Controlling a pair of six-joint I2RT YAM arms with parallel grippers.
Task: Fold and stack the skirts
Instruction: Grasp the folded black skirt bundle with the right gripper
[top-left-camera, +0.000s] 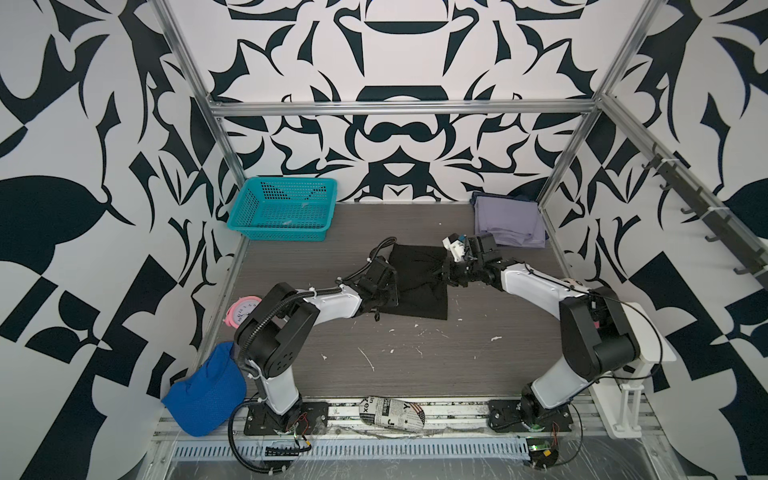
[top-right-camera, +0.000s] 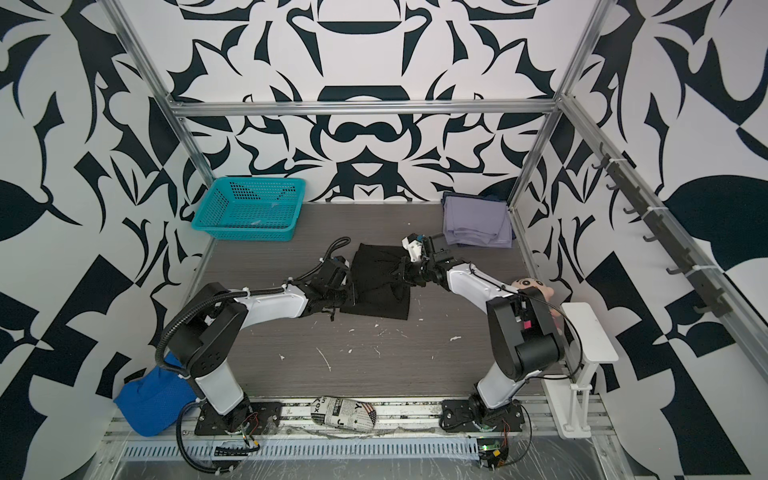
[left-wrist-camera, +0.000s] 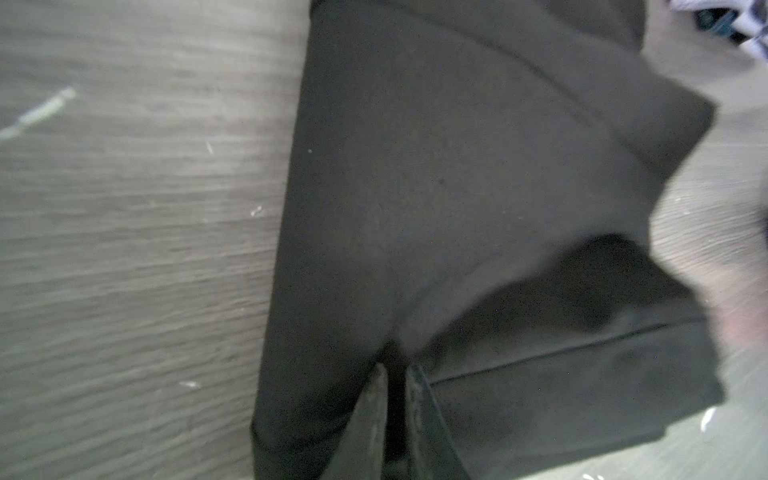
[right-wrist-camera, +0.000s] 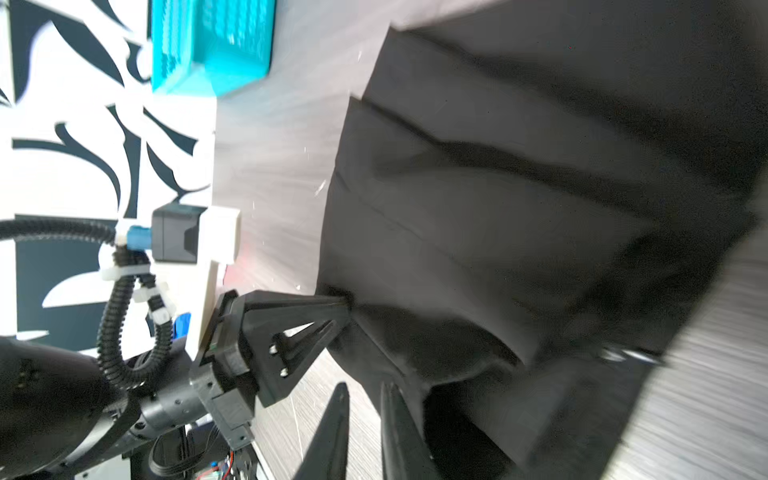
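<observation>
The black skirt lies partly folded mid-table, creased toward both grippers. My left gripper is shut on its left edge; in the right wrist view its tips pinch the bunched cloth. My right gripper is at the skirt's right edge, jaws a narrow gap apart with bare table showing between them. One finger rests against the cloth. The folded lavender skirt sits at the back right corner, a dark blue cloth edge peeking out beneath it.
A teal basket stands at the back left. A pink clock and blue mesh cap lie by the left arm's base. A newspaper-print bundle lies at the front rail. A doll and white stand are right.
</observation>
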